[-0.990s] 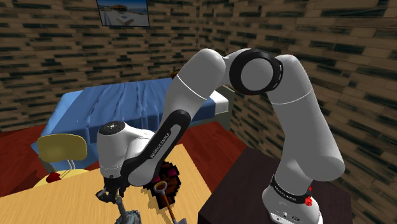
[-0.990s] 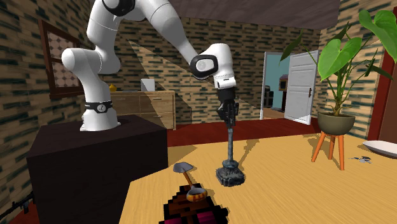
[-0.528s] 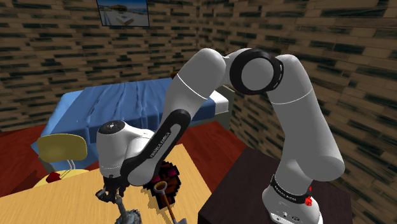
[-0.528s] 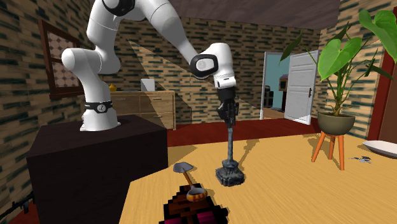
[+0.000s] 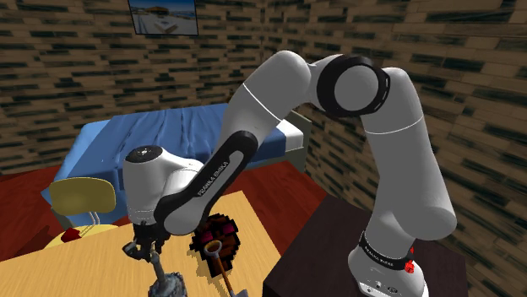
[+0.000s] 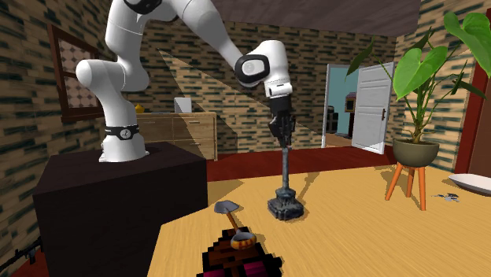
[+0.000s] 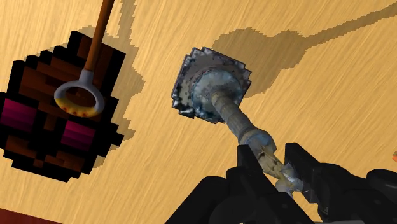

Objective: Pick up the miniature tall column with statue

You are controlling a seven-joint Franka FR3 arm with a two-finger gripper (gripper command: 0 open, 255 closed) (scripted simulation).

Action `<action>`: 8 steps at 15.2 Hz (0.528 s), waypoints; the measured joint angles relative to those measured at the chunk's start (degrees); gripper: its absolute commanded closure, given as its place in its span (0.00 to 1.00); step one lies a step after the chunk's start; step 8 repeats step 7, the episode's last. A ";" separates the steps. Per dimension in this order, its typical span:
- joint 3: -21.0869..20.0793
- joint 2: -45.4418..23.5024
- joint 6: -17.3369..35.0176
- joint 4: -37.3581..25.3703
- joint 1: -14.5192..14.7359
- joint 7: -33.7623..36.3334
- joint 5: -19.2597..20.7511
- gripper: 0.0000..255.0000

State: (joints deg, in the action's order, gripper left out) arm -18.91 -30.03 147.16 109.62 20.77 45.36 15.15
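Tan wood for the tabletop (image 6: 370,236), with a pixelated dark block (image 6: 240,260) close to the edge beside the stand. Found the grey column (image 6: 284,177) just past that block, well in from the far edge, its square base low over the wood; could not tell whether touching or barely clear. Clasped at its upper, statue end by the black gripper (image 6: 282,144), closed narrow on that thin top, as the wrist view (image 7: 272,159) confirmed.

Judged slip or swing the main risk: gripped so high on so slim a part, with the heavier base hanging far below, could pivot between the fingers or slide out on a quick lift. Could also clip the block, or the ring-ended tool (image 7: 77,100) lying across it, if carried low toward them.

Kept the long axis near vertical: base down toward the tabletop, statue up into the gripper.
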 measured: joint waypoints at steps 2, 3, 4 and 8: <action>-0.43 1.08 -1.05 0.01 -0.37 -0.40 -0.55 1.00; -0.67 1.63 -1.67 -0.07 -0.54 -0.62 -0.85 1.00; -0.90 2.28 -2.17 0.05 -0.75 -0.83 -1.16 1.00; -1.39 3.39 -3.74 -0.45 -1.07 -1.30 -1.83 1.00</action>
